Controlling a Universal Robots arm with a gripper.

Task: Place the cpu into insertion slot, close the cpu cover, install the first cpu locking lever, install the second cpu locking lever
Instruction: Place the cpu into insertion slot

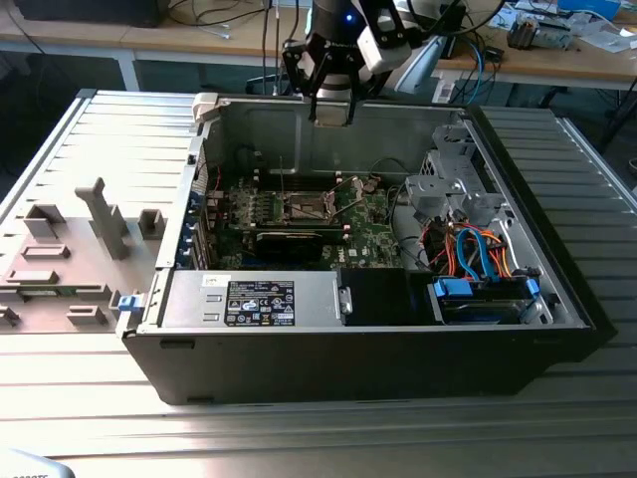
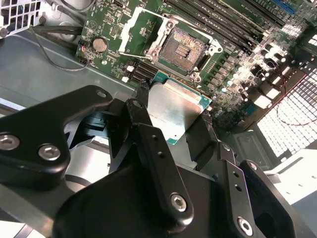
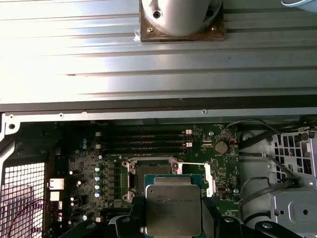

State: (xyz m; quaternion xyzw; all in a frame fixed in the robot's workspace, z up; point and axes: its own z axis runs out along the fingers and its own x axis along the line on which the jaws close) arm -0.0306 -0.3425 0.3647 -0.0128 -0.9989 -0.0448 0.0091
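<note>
1. Two black fingers [image 2: 142, 106] of mine are clamping the cpu [image 2: 176, 111] by opposite edges, so my gripper [image 2: 174, 106] is closed on it rather than spread wide.
2. In the exterior view my gripper [image 1: 331, 108] is hanging high over the far wall of the open computer case [image 1: 378, 344], well above the green motherboard [image 1: 363, 224], with the cpu [image 1: 331, 110] showing as a small pale plate at my tip.
3. Both wrist views are giving what that view is not: the cpu [image 3: 173, 208] is lying flat between my fingers, its silver top facing the cameras and a green edge showing around it. It is square, so it has no long side.
4. The insertion slot [image 2: 185, 48] is sitting bare on the board, apart from the chip.
5. The cpu cover [image 2: 130, 26] is standing swung open beside the slot.
6. In the exterior view the insertion slot [image 1: 304, 207] is lying toward the exterior view's left of the case.
</note>
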